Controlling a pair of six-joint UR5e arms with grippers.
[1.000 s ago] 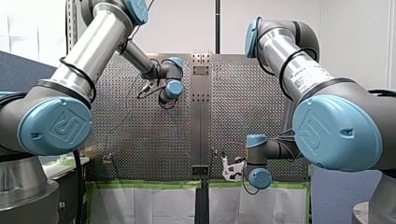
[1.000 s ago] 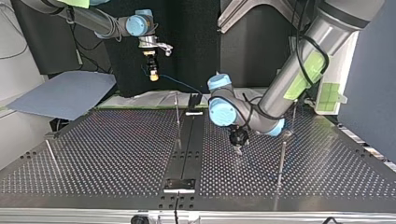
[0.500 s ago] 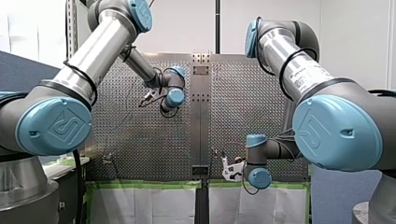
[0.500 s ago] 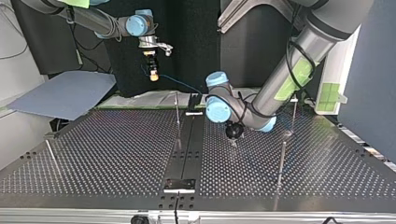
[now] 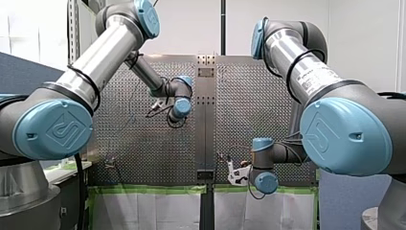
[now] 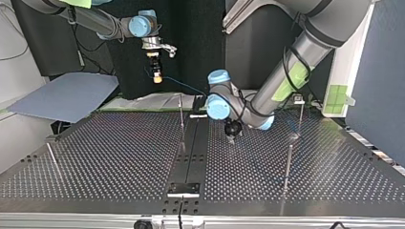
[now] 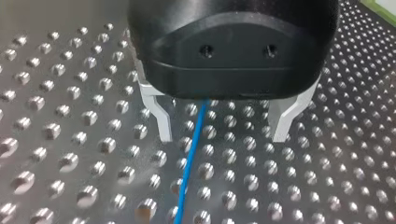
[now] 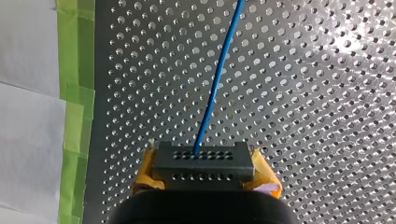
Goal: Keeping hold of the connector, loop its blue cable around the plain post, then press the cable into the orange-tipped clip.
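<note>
In right gripper [image 8: 205,179], clamped between yellow pads: the connector [image 8: 203,161], up over the table's [image 6: 334,171] green-taped edge.
Over the last second, slid left gripper [image 7: 222,137] nearer that edge, fingers apart astride the blue cable [image 7: 191,154]; guiding, probably, with looping not yet begun. Counted: one connector, one cable, four thin posts [image 6: 288,162]; no orange-tipped clip made out.

Green tape [image 8: 77,46] and white sheets [image 8: 28,51] along perforated table [image 8: 327,140]

Arm label [image 5: 313,79] apparently too small to read.
</note>
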